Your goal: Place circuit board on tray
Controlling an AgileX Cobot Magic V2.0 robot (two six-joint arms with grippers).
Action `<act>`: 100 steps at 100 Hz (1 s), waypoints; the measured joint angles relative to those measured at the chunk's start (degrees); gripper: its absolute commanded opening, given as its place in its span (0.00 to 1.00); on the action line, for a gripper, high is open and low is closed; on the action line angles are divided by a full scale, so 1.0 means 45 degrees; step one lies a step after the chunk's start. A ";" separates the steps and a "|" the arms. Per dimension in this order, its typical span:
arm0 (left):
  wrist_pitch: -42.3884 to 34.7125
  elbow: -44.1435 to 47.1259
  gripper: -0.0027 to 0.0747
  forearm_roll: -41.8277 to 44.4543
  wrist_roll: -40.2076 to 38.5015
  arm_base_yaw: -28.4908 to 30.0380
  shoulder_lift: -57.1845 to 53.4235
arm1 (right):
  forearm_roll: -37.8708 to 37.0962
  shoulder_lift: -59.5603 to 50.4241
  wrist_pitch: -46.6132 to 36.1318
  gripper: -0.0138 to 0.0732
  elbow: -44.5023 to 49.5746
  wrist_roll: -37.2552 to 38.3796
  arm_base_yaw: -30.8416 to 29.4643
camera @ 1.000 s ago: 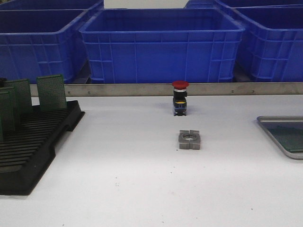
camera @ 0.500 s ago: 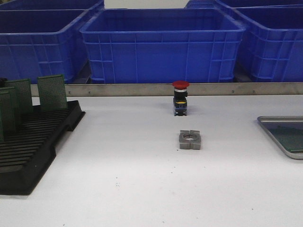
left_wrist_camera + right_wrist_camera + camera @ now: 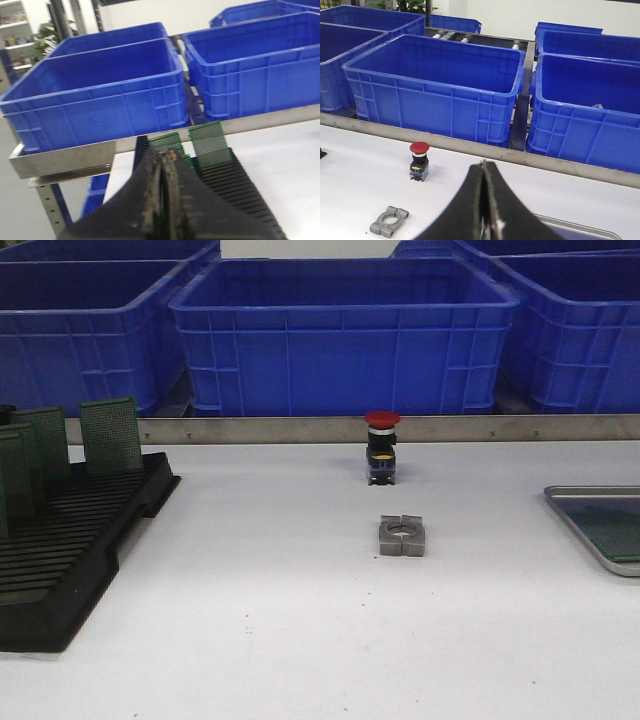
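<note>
Right black gripper (image 3: 484, 200): jaws pressed together, empty, raised over the white table (image 3: 300, 620) with the shallow silver-grey metal tray (image 3: 580, 229) just beyond its tips. Left black gripper (image 3: 162, 195): jaws together (nothing between), above the black slotted plastic rack (image 3: 235, 195) holding upright green circuit boards (image 3: 210, 142).

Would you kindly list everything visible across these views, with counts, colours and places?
Bins: at least four, blue, behind the table's metal edge.
Rack: one, black, slotted, table's left side.
Boards: at least three, green, upright in the rack's far end.
Button: one, red cap on black body, centre of table.
Clamp: one, grey metal with round hole, in front of the button.
Tray: one, silver-grey, right edge of table, something green lying in it.
Table: one, white.
Left fingers: black, closed together, near the rack.
Right fingers: black, closed together, near the tray.
</note>
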 measured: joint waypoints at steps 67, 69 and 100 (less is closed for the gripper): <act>0.0711 0.0876 0.01 0.1466 -0.1759 0.0662 -0.2008 | 0.0000 0.0000 0.0000 0.08 0.0019 0.0000 0.0000; 0.0711 0.0876 0.01 0.1445 -0.1759 0.0662 -0.2008 | 0.0000 0.0000 0.0000 0.08 0.0019 0.0000 0.0000; 0.0711 0.0876 0.01 0.1402 -0.1759 0.0662 -0.2008 | 0.0000 0.0000 0.0000 0.08 0.0019 0.0000 0.0000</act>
